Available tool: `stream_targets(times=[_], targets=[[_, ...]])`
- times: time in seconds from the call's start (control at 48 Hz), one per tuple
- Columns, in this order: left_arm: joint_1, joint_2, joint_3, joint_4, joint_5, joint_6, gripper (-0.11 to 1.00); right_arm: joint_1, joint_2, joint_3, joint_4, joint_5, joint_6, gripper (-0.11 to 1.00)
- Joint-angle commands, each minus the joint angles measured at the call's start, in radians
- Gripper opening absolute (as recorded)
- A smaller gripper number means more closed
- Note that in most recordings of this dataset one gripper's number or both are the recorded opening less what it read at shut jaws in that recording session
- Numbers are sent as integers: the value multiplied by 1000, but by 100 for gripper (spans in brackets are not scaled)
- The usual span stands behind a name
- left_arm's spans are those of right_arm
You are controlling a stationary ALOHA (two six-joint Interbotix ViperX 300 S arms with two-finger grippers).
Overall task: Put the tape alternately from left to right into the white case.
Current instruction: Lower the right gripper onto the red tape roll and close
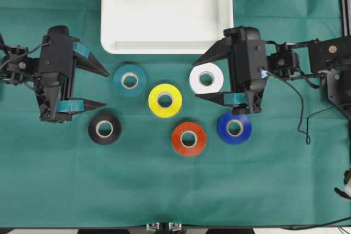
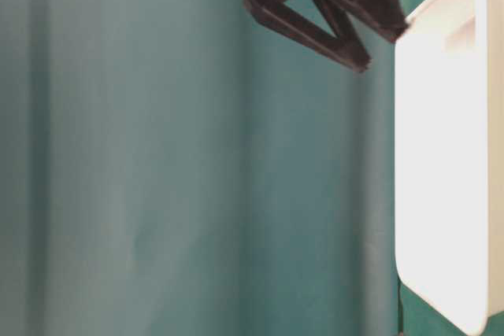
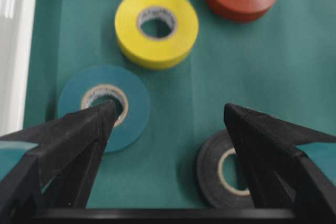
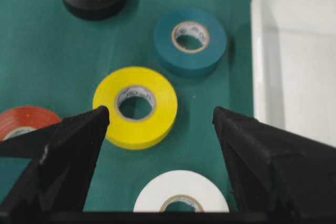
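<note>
Six small rolls of coloured tape with pale cardboard cores lie flat on the green-cloth bench, core holes facing straight up; being round, none shows a long axis. All sit outside the large shallow white rectangular plastic case, on its near side.

Positions, overhead view: teal roll at far left, just near of the case's rim; black roll near-left; yellow roll in the middle; red roll near-centre; white roll at far right; blue roll near-right. Rolls are apart from one another, none stacked. All six look the same size.

The case has rounded corners and a raised rim, its long axis running left-right; its interior shows only bare white plastic.

Left pincer: jaws spread wide, holding nothing, left of the teal and black rolls. In its wrist view the two black fingers frame those two rolls.

Right pincer: jaws fully wide, holding nothing, its fingers on either side of the white roll as seen from above; whether they touch it cannot be told.
</note>
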Motion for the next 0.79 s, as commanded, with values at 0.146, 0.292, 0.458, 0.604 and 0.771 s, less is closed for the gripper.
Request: stream_targets(times=[0.146, 0.292, 0.458, 0.604, 0.771], targets=[[-3, 25, -37, 0, -3, 0, 57, 3, 41, -46, 0, 28, 0, 87], [-3, 32, -41, 0, -3, 0, 57, 3, 61, -63, 0, 43, 2, 87], [-3, 32, -41, 0, -2, -2, 57, 14, 63, -75, 0, 74, 3, 87], [-3, 32, -43, 0, -2, -5, 57, 44, 63, -87, 0, 117, 6, 87], [-2, 34, -41, 0, -2, -5, 57, 98, 64, -97, 0, 149, 66, 86]])
